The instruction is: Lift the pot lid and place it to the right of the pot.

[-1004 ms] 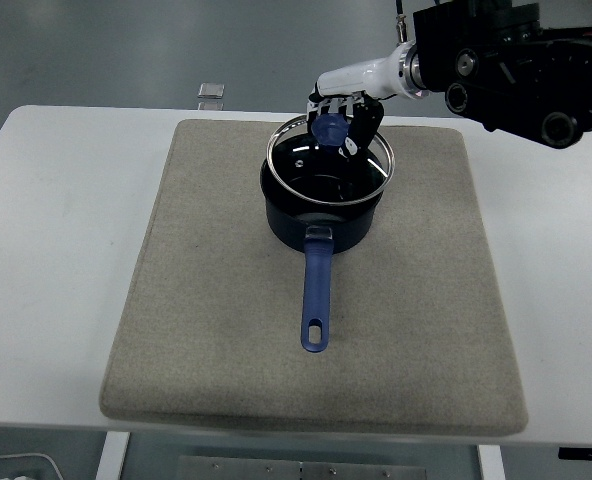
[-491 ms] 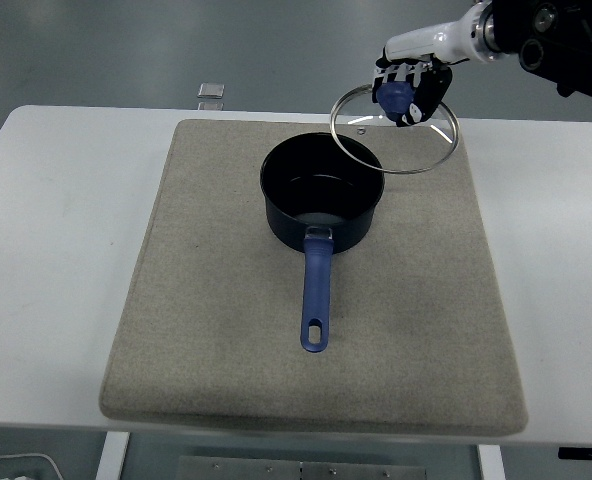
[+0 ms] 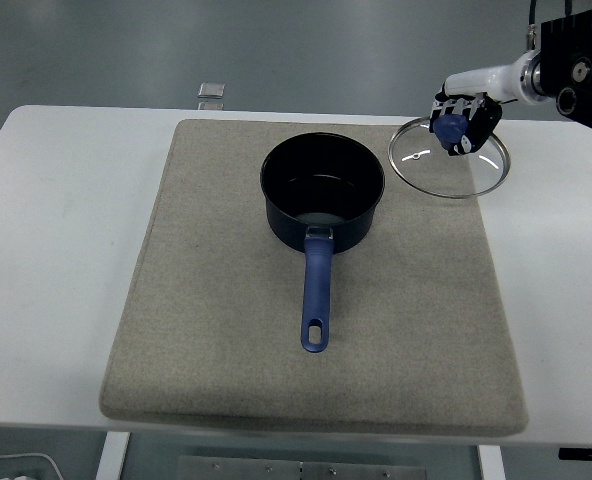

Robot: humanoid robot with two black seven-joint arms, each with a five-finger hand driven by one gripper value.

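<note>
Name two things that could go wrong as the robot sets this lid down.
1. The glass lid hangs over the right edge of the grey mat; set down there, it may rest tilted, half on the white table.
2. The right hand grips only the blue knob; the lid could slip and strike hard.

Lighting: bright, even, overhead | Shadows: soft, faint | Glare: glints on glass lid (image 3: pixel 448 160) | Focus: sharp throughout

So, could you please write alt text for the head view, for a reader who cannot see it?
The robot's right hand grips the blue knob of a glass pot lid, holding it to the right of an open dark blue pot. The pot stands on a grey mat on a white table, its blue handle pointing toward the near edge.
</note>
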